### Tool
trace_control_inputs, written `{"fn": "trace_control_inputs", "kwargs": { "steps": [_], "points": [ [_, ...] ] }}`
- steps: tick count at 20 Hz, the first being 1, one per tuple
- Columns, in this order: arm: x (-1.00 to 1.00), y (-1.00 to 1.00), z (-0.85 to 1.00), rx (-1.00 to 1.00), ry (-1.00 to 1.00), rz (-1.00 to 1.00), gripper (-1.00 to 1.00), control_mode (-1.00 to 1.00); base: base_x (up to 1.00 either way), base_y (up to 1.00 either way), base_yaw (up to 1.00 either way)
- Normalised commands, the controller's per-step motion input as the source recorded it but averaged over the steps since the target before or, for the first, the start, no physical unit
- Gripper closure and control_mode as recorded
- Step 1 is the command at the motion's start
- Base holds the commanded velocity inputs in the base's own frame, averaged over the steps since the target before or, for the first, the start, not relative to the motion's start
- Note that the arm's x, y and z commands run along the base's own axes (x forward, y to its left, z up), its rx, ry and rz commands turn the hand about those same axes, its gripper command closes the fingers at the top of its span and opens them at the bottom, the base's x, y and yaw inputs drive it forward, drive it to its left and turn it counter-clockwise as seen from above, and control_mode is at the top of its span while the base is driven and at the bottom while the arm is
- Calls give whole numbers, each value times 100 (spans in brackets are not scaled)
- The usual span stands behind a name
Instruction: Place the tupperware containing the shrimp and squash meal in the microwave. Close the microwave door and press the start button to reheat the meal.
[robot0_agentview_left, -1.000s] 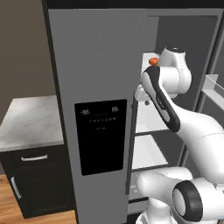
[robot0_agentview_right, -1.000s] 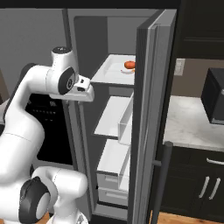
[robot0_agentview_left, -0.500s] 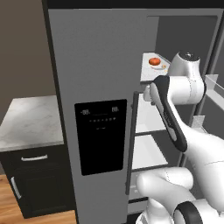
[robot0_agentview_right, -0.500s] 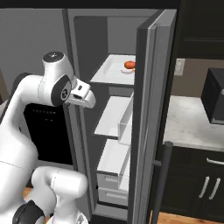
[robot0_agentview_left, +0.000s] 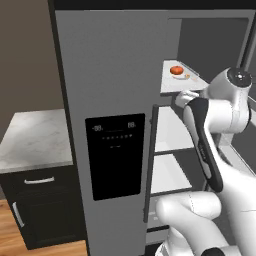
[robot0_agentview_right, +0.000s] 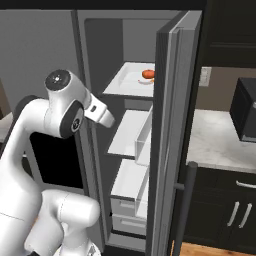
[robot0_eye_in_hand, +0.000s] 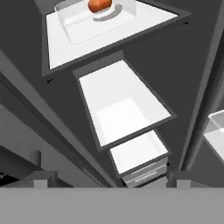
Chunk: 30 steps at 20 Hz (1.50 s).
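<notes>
Fridge (robot0_agentview_right: 125, 45) stands open, its right door (robot0_agentview_right: 172, 130) swung wide. Microwave (robot0_agentview_right: 245, 110) sits on the counter's far right. Arm has swung toward the opening over the last second, so the reach-in looks next. Tupperware (robot0_eye_in_hand: 94, 19) with the shrimp and squash meal (robot0_eye_in_hand: 99, 5) sits on the top shelf. Gripper (robot0_eye_in_hand: 107, 179) just spread fully, empty, touching nothing.

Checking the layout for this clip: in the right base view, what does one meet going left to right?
Robot arm → tupperware with the shrimp and squash meal on the top fridge shelf → open refrigerator door → marble counter → microwave.
</notes>
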Motion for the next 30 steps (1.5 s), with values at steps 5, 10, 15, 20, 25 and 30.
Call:
{"fn": "trace_control_inputs", "kwargs": {
  "steps": [5,10,15,20,25,30],
  "points": [
    [2,-46,50,24,-8,-17,-100,-100,0,0,0],
    [26,-30,10,23,-8,-22,-100,-100,0,0,0],
    [42,-18,0,14,-6,-17,-100,-100,0,0,0],
    [44,-2,0,9,-6,-9,-100,-100,0,0,0],
    [47,-20,0,8,3,0,-100,-100,0,0,0],
    [40,-14,2,3,7,2,-100,-100,0,0,0]
  ]
}}
